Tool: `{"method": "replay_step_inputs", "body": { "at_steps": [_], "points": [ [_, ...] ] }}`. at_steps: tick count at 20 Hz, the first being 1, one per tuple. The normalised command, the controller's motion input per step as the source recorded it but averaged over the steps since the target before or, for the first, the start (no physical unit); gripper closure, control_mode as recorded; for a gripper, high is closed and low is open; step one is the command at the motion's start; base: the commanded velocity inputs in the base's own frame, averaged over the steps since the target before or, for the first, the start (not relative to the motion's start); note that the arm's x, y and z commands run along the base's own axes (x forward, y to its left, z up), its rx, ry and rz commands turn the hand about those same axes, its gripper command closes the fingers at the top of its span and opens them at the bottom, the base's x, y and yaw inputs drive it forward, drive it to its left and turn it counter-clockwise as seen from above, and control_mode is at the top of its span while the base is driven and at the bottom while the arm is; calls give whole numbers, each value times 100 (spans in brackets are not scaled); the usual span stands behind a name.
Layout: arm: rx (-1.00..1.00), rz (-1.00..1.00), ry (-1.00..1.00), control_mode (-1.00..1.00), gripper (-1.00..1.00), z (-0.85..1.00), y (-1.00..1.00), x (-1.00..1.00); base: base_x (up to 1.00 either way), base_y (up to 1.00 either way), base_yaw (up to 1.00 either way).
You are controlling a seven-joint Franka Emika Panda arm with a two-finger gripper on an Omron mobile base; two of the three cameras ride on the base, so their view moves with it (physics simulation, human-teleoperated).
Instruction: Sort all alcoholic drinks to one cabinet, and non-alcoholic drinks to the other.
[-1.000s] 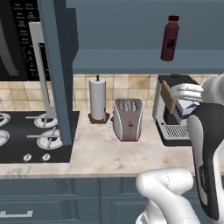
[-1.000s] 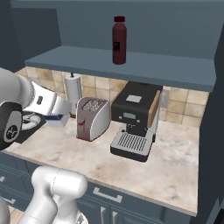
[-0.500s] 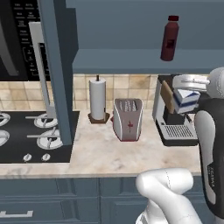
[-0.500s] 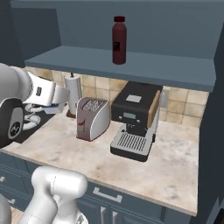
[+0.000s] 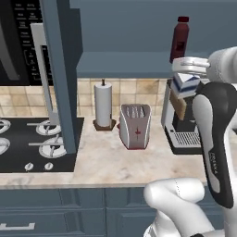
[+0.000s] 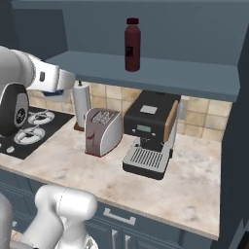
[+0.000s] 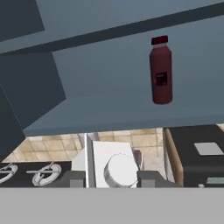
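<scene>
A tall maroon bottle with a red cap, the non-alcoholic drink [image 5: 179, 39] [image 6: 132, 44] [image 7: 160, 76], stands upright on the blue cabinet shelf [image 5: 125, 65] [image 6: 170, 73] [image 7: 109, 109]. My gripper [image 5: 184, 85] [image 6: 51, 90] [image 7: 111, 178] hangs in front of the shelf and just below its level. It points at the cabinet, closed on a blue-and-white carton. In the hand view the bottle is above and to the right of the fingertips, well apart from them. The alcoholic drinks are out of view.
On the counter under the shelf stand a black coffee machine [image 5: 183, 132] [image 6: 148, 131], a grey toaster [image 5: 135, 126] [image 6: 102, 131] and a paper towel roll [image 5: 103, 99] [image 6: 81, 102]. A stove [image 5: 28, 143] lies to the left, beside an open cabinet door [image 5: 58, 74].
My hand has risen from beside the coffee machine to just under shelf height. The maroon bottle has not moved.
</scene>
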Motion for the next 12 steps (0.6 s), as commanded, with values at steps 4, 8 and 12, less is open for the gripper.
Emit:
{"method": "replay_step_inputs", "body": {
  "at_steps": [4, 8, 12],
  "points": [
    [0, 0, -2, -100, 100, 55, 0, 17, 0, 0, 0],
    [0, 0, -6, -100, 100, 29, 0, 29, 0, 0, 0],
    [0, 0, -6, -100, 100, 5, 0, 40, 0, 0, 0]
  ]
}}
